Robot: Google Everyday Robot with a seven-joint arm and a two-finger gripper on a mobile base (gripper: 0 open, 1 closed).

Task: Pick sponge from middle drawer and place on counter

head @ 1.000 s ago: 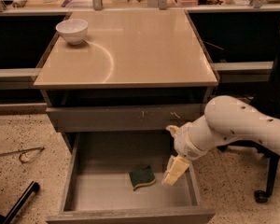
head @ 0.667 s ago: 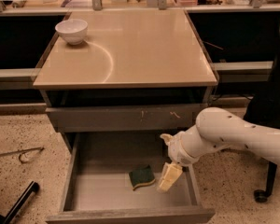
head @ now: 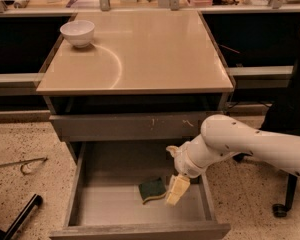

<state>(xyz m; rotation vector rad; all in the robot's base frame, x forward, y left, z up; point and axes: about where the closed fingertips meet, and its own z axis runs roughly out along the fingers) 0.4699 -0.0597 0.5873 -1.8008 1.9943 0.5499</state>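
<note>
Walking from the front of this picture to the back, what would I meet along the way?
Open middle drawer → sponge, with the tool just right of it in the picture → scratched drawer front → counter → white bowl.

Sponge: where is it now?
In the camera view, the sponge lies in the open middle drawer, right of centre, with the claw at its right edge.

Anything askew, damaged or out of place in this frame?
Minor only: pale scratch marks on the upper drawer front, and a bent wire loose on the floor. The sponge lies in the middle drawer, with the gripper just right of it.
</note>
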